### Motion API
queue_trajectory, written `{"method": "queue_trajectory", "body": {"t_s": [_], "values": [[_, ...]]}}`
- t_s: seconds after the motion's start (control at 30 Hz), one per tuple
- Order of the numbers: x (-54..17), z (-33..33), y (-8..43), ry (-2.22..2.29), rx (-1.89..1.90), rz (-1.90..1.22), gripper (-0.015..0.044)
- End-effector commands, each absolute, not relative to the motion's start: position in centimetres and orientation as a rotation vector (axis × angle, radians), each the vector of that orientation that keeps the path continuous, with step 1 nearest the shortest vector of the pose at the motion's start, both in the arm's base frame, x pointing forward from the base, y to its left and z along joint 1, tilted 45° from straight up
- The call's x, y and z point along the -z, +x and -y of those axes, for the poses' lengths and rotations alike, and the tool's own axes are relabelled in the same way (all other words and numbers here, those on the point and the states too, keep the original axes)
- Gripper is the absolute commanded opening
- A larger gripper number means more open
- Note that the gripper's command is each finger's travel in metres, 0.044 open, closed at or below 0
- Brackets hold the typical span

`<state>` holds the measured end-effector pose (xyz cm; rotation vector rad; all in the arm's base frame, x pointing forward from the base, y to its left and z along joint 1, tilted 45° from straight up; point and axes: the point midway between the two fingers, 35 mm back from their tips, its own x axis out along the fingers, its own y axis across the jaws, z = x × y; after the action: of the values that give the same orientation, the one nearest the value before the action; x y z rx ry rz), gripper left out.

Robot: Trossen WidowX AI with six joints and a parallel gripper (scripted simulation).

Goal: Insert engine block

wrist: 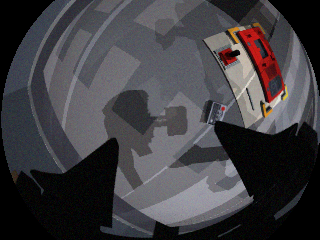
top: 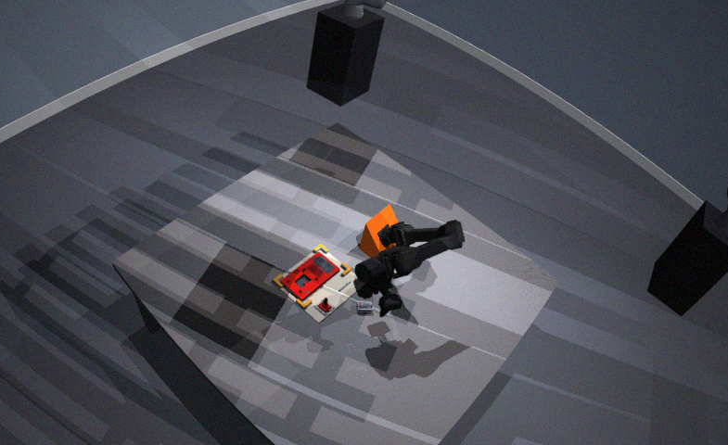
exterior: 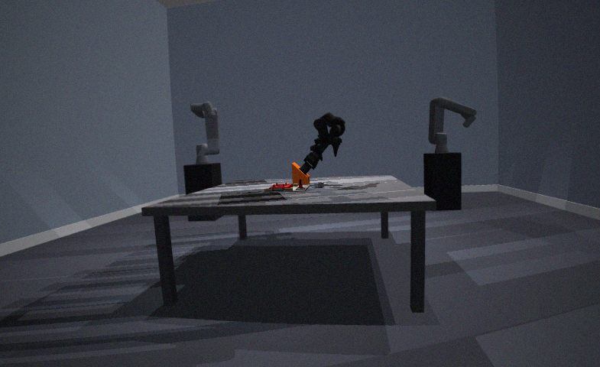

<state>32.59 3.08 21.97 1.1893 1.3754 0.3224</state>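
Observation:
The red car body lies flat on a light board with yellow corner marks. A dark rectangular opening shows in its top. The engine block, small and grey, lies on the table just off the board's edge. My gripper is open and empty. It hangs high above the table, over the spot beside the engine block. A small red upright piece stands on the board near the car body.
My arm rises from an orange wedge base behind the board. Two grey arms stand on black pedestals off the table.

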Motion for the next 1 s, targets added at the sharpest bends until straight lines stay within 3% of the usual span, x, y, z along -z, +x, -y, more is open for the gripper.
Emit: {"method": "queue_trajectory", "body": {"t_s": [0.0, 0.23, 0.97], "values": [[-18.4, -3.7, 30.5, 1.215, -0.196, -1.487, 0.0440], [-13.1, -4.5, 26.6, 1.234, 0.002, -1.649, 0.0440], [-8.7, -7.8, 26.8, 1.235, 0.019, -1.663, 0.0440]]}}
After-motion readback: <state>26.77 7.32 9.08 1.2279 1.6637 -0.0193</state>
